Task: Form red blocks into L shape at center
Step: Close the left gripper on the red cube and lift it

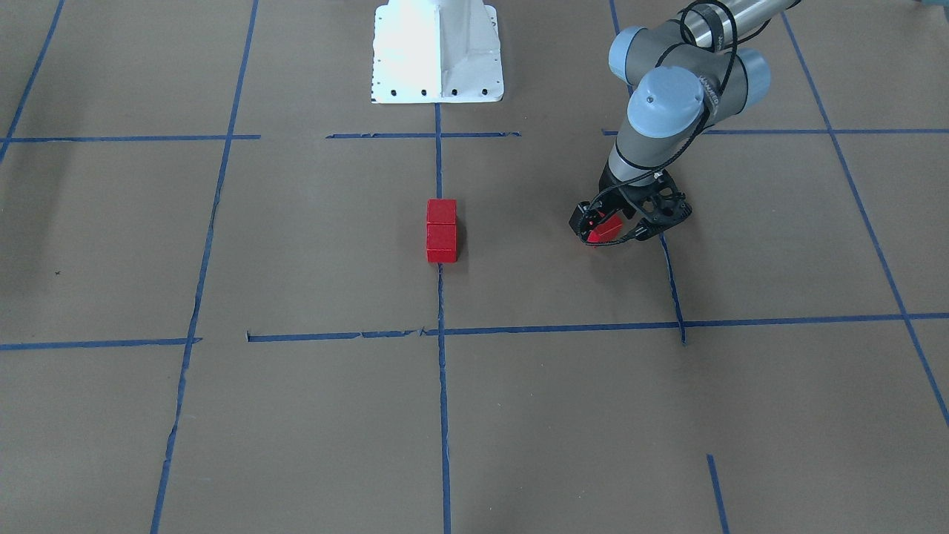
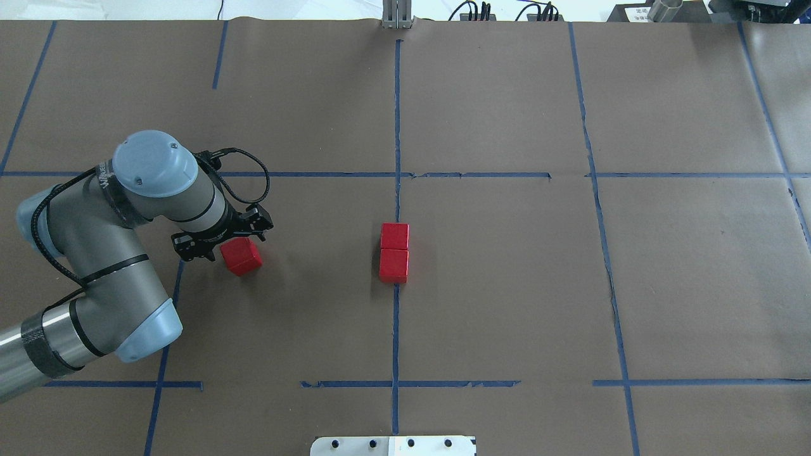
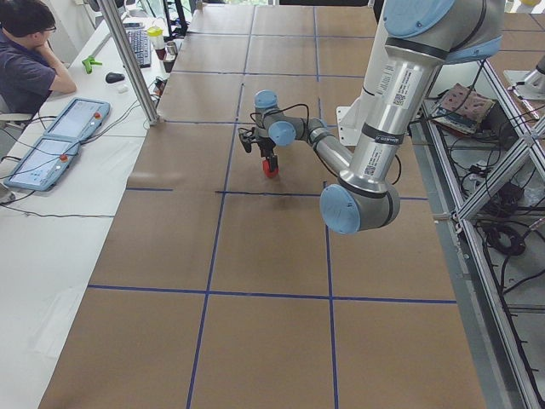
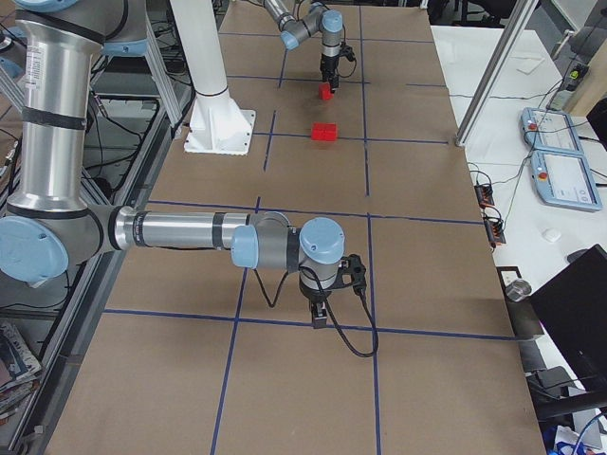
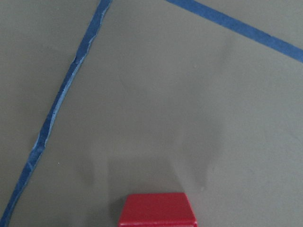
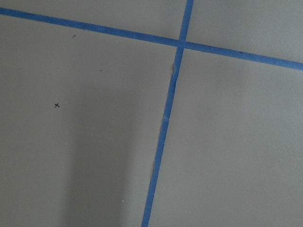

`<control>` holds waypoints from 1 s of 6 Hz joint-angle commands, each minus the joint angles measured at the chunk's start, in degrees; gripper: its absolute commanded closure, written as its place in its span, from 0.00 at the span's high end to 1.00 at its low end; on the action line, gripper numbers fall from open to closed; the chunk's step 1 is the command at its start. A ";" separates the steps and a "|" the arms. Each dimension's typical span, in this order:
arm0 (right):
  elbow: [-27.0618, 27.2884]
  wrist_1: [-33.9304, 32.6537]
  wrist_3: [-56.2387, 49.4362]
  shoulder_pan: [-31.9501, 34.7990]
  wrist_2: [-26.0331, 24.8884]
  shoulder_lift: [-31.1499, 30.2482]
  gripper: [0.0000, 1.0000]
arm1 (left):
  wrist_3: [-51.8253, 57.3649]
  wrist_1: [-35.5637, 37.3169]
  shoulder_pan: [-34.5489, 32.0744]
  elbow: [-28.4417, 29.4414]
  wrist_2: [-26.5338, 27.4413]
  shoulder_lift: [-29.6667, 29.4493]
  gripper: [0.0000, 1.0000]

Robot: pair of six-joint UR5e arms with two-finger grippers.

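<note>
Two red blocks sit touching in a short row on the vertical blue tape line at the center; they also show in the front view. My left gripper is open beside the third red block, well to the left of the pair. The front view shows this gripper just above the paper and the block resting on it. The left wrist view shows the block's top at the bottom edge. My right gripper shows only in the exterior right view, and it is open.
The white robot base stands behind the center pair. Brown paper with a blue tape grid covers the table. An operator sits at a side desk with control tablets.
</note>
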 commanded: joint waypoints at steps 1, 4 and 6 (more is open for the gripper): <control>-0.07 0.00 -0.07 -0.09 -0.09 0.00 1.00 | 0.00 -0.06 1.04 0.73 0.17 0.03 0.98; -0.07 0.00 -0.07 0.00 -0.09 0.00 1.00 | -0.09 -0.14 1.66 1.43 0.26 -0.06 0.81; -0.07 0.00 -0.07 0.00 -0.01 0.00 1.00 | -0.09 -0.14 1.57 1.52 0.26 -0.15 0.78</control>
